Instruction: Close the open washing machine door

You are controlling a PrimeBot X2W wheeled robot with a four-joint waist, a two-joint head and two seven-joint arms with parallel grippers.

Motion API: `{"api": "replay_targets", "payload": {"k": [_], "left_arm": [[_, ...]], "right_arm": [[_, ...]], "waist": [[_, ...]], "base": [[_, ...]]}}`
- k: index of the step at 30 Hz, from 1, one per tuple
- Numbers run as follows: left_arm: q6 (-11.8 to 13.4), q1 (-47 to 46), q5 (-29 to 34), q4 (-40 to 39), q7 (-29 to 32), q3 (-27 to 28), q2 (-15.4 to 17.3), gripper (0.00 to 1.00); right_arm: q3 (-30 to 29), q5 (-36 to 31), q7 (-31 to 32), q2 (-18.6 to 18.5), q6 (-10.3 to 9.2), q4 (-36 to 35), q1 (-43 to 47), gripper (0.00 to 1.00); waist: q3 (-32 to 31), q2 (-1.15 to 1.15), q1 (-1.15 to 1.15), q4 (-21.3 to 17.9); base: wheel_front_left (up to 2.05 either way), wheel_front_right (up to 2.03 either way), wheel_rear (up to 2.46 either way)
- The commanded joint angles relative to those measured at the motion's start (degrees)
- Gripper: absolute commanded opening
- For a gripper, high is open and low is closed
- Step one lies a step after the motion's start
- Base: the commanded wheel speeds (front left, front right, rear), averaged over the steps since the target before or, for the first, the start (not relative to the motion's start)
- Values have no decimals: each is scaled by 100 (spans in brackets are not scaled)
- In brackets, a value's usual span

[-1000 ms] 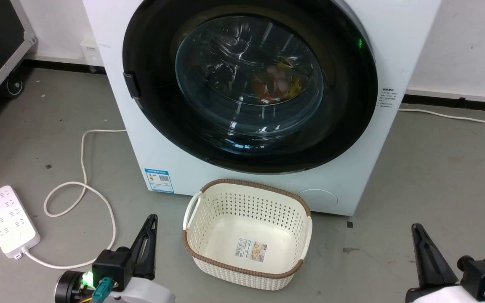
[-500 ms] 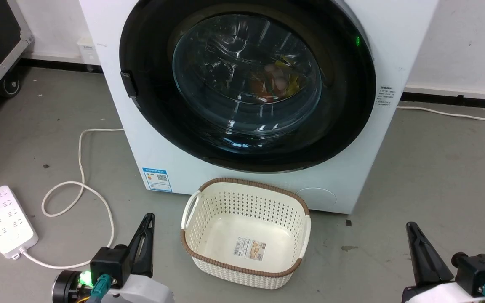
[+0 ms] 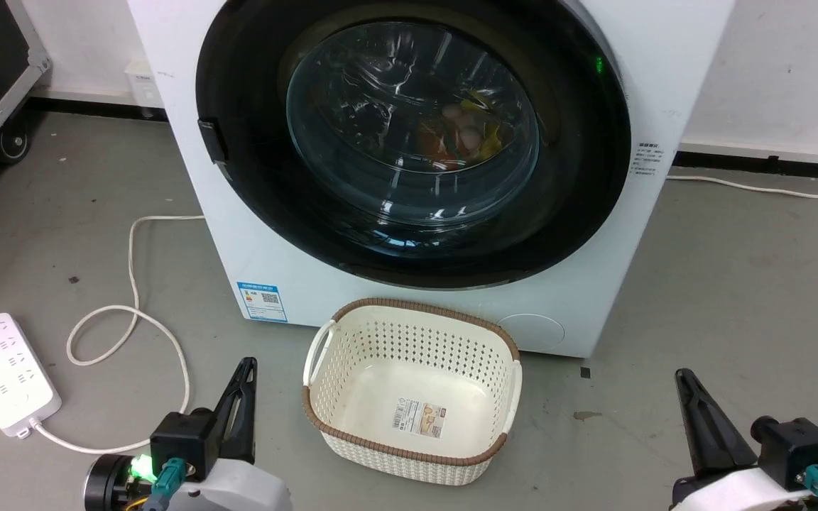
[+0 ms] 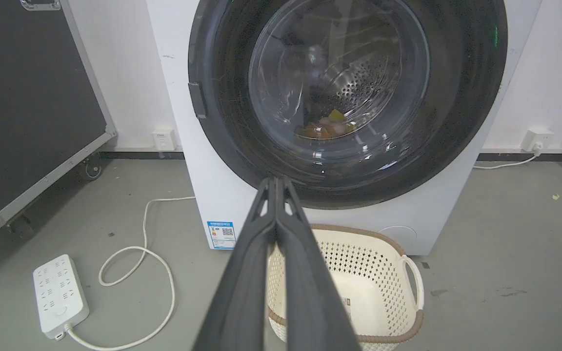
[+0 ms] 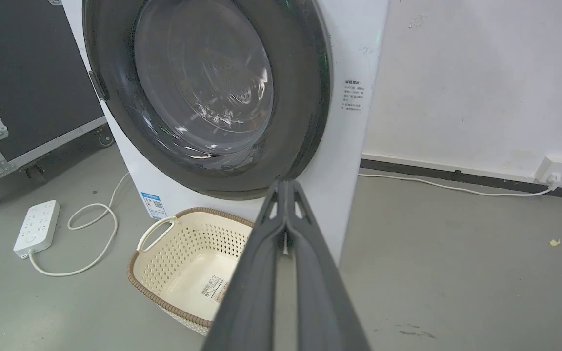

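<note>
The door (image 3: 412, 135) lies flat against the front of the machine (image 3: 288, 262), flush all round as far as the views show. The task therefore looks done or nearly done, though it cannot be told whether the latch has caught. A small dark tab (image 3: 211, 140) sits on the door's left edge, so the hinge is probably on the right.

Both hands hang low and near, well apart from the door. The left hand (image 3: 246, 365) has its two fingers pressed together and holds nothing, and the right hand (image 3: 682, 376) is the same. This looks like a rest pose. Fingers kept together also make one stiff point, good for a last push beside the tab if one is needed.

A basket (image 3: 409, 306) stands on the floor (image 3: 735, 284) just before the machine, under the door's lower edge and between the hands — it blocks a low, central approach. On the left lie a power strip (image 3: 4, 372) and its looped cable (image 3: 132, 284). The right side is open floor, so there is more room there.
</note>
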Motion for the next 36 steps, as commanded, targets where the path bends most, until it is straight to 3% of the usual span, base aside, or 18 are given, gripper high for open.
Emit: {"api": "replay_targets", "payload": {"k": [1,36], "left_arm": [[38,-16,48,-33,38,42,-17,0],[86,-25,250,-224,433,270,-132,0]], "right_arm": [[24,-67,41,13,-2,-44,-90,0],[164,-307,437,19,-4,-136,-253,0]], "waist": [[4,0,0,-5],[76,0,0,-91]], "base": [[0,0,0],[0,0,0]]}}
